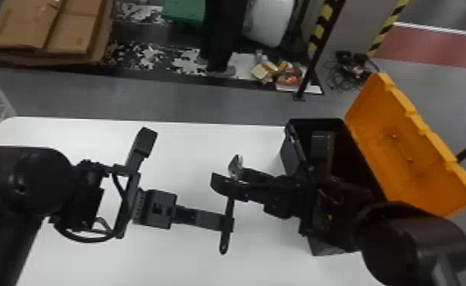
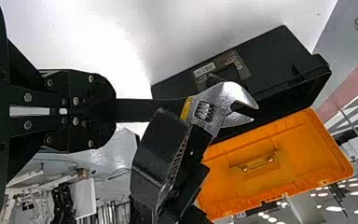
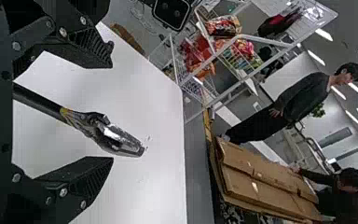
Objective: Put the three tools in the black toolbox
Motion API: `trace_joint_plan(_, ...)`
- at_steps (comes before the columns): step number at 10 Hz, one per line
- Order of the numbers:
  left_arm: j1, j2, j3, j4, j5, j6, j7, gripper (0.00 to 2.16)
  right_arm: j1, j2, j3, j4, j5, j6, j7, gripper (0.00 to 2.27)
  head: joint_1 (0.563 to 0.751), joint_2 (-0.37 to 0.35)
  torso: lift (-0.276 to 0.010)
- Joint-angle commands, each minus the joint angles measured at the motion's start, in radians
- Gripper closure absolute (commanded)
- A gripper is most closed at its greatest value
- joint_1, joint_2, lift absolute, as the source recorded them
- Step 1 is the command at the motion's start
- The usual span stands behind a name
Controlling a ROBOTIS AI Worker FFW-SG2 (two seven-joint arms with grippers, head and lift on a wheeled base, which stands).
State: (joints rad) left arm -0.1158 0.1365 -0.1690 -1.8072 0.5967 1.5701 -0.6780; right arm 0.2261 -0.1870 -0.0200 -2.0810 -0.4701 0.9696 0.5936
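Head view, centre: the left gripper (image 1: pixel 226 224) pinches the wrench (image 1: pixel 224 243), black-handled with a silver head; the right gripper (image 1: pixel 229 178) stands wide around it.

L arm (image 1: pixel 0 232) (L of the toolbox (image 1: pixel 290 154)): matte blk, tubular, w/ bulbous joint (image 1: pixel 40 180) bearing a small round recess; thick blk cable (image 1: pixel 87 240) looped at wrist; small rect. blk housing (image 1: pixel 145 142). L pincer (image 1: pixel 227 224): blk boxy body w/ finned flank; flat blk fingers. L wrist view: blk linkage plates w/ round silver screws (image 2: pixel 27 97); ribbed fingertips, approx. rounded.

R arm (image 1: pixel 387 243) (overlapping the toolbox in head view): blk, rounded joint w/ greyish sheen; sm. yellow mark (image 1: pixel 330 217); rect. blk housing (image 1: pixel 321 146) w/ tiny orange marks, seen against toolbox interior. R pincer (image 1: pixel 231 179): blk, flat-fingered; R wrist view: ribbed pads (image 3: pixel 95 44), silver screws (image 3: pixel 16 45).
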Motion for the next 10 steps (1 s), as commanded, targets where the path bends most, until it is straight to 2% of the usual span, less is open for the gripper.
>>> trace_joint_plan(1,0.005,0.000,0.000,0.009,0.000,0.001,-0.003,1.24,-0.011,0.000,0.015,0.003,0.015,0.021,0.000,0.98,0.695,-0.161,-0.055)
trace_joint_plan(2,0.005,0.000,0.000,0.019,0.000,0.001,-0.005,1.24,-0.024,-0.002,0.025,0.003,0.022,0.058,-0.006,1.78,0.695,-0.157,-0.055)
trace_joint_plan(3,0.007,0.002,0.002,0.020,0.000,0.001,-0.006,1.24,-0.025,-0.003,0.031,-0.002,0.030,0.061,-0.023,2.19,0.695,-0.152,-0.055)
trace_joint_plan(5,0.007,0.003,0.012,0.026,0.000,0.001,-0.012,1.24,-0.013,-0.003,0.048,-0.008,0.034,0.030,-0.055,2.25,0.695,-0.150,-0.055)
trace_joint_plan(9,0.018,0.005,0.029,0.020,0.000,0.001,-0.015,1.23,-0.005,-0.009,0.045,-0.024,0.038,0.030,-0.061,2.24,0.695,-0.138,-0.055)
trace_joint_plan(10,0.030,0.005,0.043,0.014,0.000,0.001,-0.020,1.13,-0.001,-0.011,0.042,-0.027,0.036,0.030,-0.061,2.25,0.695,-0.137,-0.055)
